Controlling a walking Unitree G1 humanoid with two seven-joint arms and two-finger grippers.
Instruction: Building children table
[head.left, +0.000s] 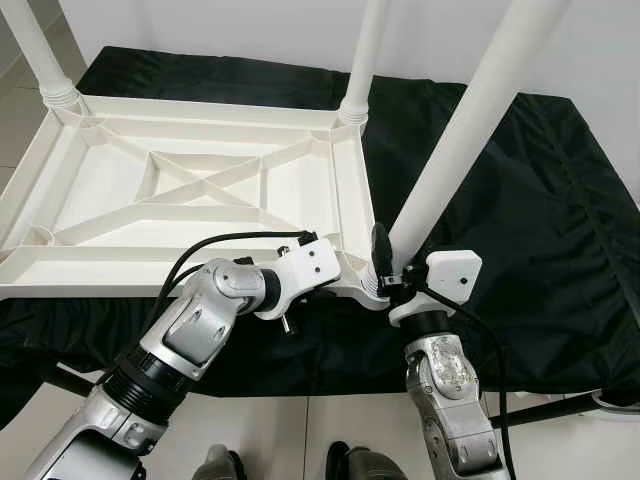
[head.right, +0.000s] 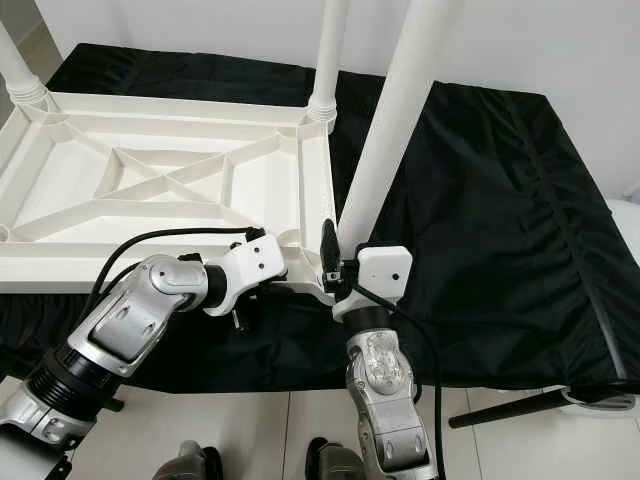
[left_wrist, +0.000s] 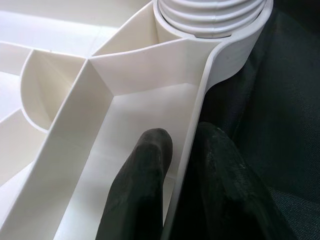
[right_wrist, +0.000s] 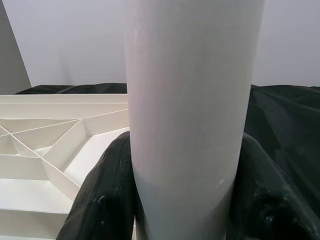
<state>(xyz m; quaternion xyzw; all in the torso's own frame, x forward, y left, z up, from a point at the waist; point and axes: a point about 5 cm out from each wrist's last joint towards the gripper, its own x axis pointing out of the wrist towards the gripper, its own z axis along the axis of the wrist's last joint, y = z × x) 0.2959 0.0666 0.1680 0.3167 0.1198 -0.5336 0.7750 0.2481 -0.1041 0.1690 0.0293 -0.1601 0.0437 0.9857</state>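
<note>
Right claw (right_wrist: 182, 200) pinches the base of a white round plastic leg (head.left: 470, 130), one black finger on each side, at the near right corner socket of the upturned white ribbed plastic tabletop (head.left: 200, 190). Left claw (left_wrist: 182, 175) clamps the tabletop's near rim just beside that socket. Everything lies on a bench draped in black cloth (head.left: 540, 220); two more legs stand at the far corners.

Both arms reach forward, each gripper (head.left: 345, 262) (head.left: 383, 262) clamped.
</note>
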